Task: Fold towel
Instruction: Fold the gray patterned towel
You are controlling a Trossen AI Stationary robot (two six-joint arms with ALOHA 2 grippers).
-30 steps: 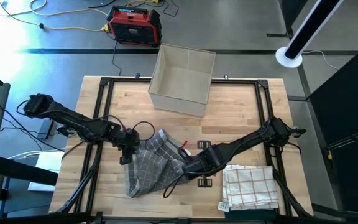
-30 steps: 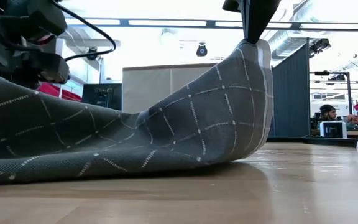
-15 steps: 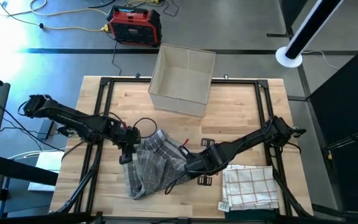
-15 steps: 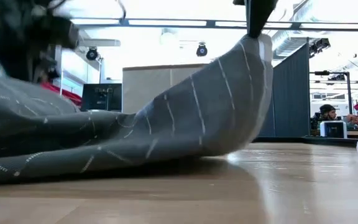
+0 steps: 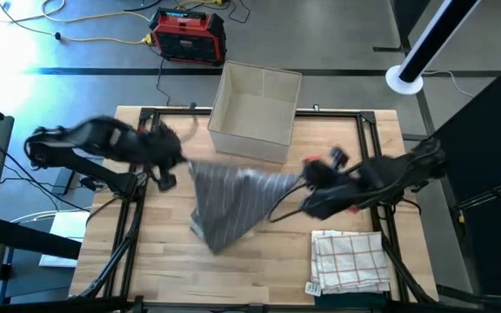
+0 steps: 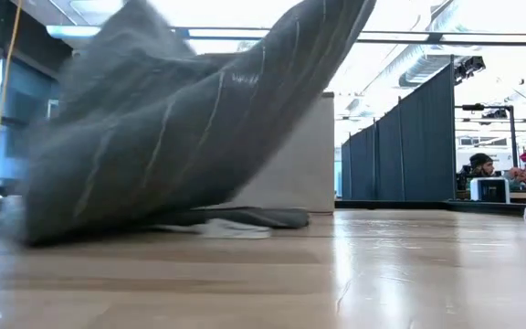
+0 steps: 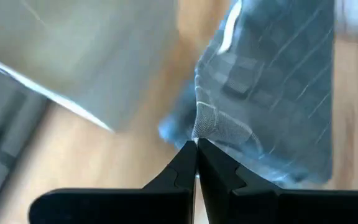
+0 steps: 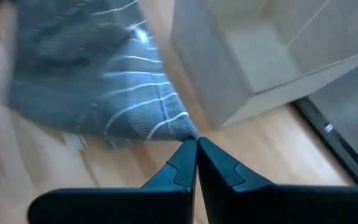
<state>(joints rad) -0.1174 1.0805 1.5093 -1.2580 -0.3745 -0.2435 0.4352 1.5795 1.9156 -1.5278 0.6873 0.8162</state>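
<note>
The grey towel is held up over the middle of the worktop, stretched between the two arms. One top corner is pinched tight in the left tool; in the left wrist view its fingers are closed together on the cloth. The other top corner is pinched the same way in the right tool. From above, the left tool is seen at about 9 o'clock from the towel, and the right tool at about 3 o'clock. The bottom of the towel hangs down, and in the low view its lowest fold is seen resting on the wood. An open cardboard box stands at 12 o'clock from the towel, just behind it. A white checked towel is lying folded at about 4 o'clock, near the front edge of the worktop, well apart from the grey one.
</note>
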